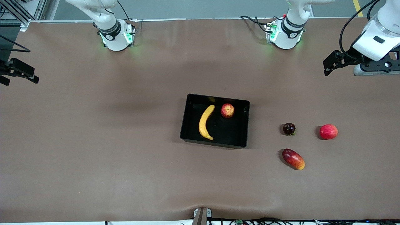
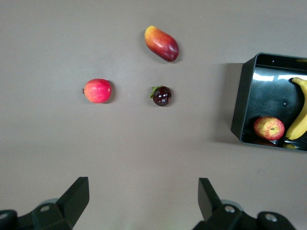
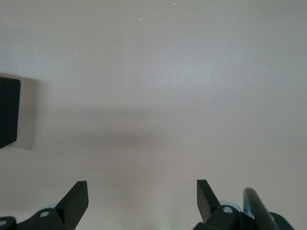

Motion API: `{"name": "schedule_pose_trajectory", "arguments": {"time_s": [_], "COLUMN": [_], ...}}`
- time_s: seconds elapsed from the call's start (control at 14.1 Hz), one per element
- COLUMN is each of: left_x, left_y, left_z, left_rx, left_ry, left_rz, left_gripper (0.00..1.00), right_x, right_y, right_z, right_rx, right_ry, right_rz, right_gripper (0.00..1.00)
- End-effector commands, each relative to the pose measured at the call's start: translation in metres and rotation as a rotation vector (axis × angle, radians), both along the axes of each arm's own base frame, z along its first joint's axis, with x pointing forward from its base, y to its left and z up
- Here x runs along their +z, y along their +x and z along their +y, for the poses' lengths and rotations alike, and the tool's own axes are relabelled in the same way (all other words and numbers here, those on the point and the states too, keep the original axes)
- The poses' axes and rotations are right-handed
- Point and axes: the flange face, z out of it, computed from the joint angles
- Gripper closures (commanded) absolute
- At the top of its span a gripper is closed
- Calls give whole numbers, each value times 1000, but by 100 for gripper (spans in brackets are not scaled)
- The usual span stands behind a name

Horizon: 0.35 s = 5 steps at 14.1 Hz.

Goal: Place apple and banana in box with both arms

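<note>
Front view: left gripper point(image 1: 326, 67) and right gripper point(image 1: 18, 75), fingers apart and empty, hang over opposite table ends, well apart from the box point(image 1: 187, 125) midway, banana point(image 1: 206, 122) lengthwise beside apple point(image 1: 227, 110) inside.

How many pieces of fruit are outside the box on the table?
3, all toward the left arm's end: a dark maroon fruit, a pinkish-red round fruit beside it, and an oval red fruit nearest the front camera. None appear hidden.
</note>
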Motion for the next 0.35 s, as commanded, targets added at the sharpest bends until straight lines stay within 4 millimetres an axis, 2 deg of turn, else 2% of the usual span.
{"name": "schedule_pose_trajectory", "arguments": {"time_s": [0.0,0.28], "left_x": [10,13], "left_y": [4,6], "left_z": [5,3], "left_rx": [-1,0], "left_ry": [-24,-27], "left_rz": [-11,-14], "left_gripper": [0,0], "right_x": [0,-3], "right_y": [0,3], "right_z": [-8,-8], "right_rx": [-14,-12], "right_ry": [-7,-6], "right_rz": [3,4], "right_gripper": [0,0]}}
